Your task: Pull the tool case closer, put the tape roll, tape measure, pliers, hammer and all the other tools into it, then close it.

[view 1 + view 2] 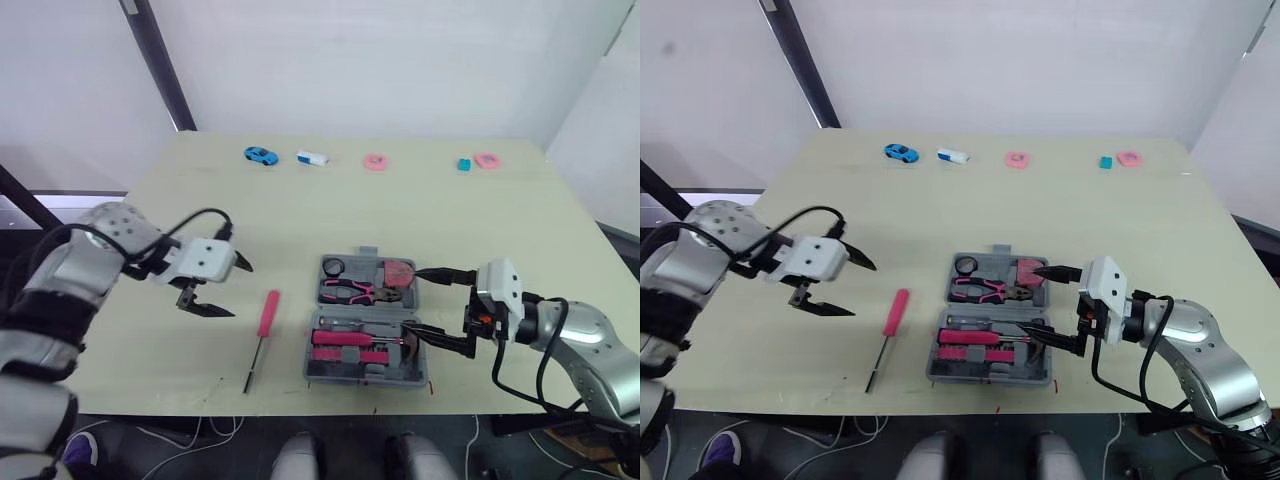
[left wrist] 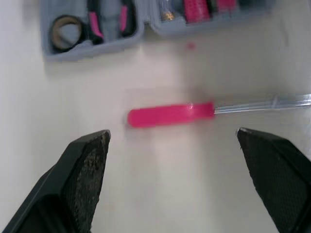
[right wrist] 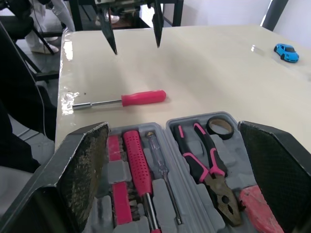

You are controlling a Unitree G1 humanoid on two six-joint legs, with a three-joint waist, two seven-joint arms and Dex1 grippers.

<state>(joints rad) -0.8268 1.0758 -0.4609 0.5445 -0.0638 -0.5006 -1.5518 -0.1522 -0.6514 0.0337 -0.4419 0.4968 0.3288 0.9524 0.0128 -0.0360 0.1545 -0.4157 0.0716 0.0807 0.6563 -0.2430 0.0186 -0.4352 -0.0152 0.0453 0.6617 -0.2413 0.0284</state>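
Screwdriver (image 1: 266,318), pink-handled, lies on the bench (image 1: 300,210) left of the open tool case (image 1: 365,380); the left tool (image 1: 241,290), spread apart beside it, could roll the round handle away by closing off-centre, while the right tool (image 1: 415,302), also apart, flanks the case's right side.

A matt grey plastic tool case (image 1: 366,345), a screwdriver (image 1: 262,326) with glossy pink handle and metal shaft, and a smooth, faintly glossy table (image 1: 300,220) were seen.

grey tool case (image 1: 311,350) lying wide open | tape roll (image 1: 333,266), pliers (image 1: 355,291), pink tape measure (image 1: 398,272), hammer (image 1: 345,338) all sitting inside | pink screwdriver (image 1: 262,325) lying outside, just left of it
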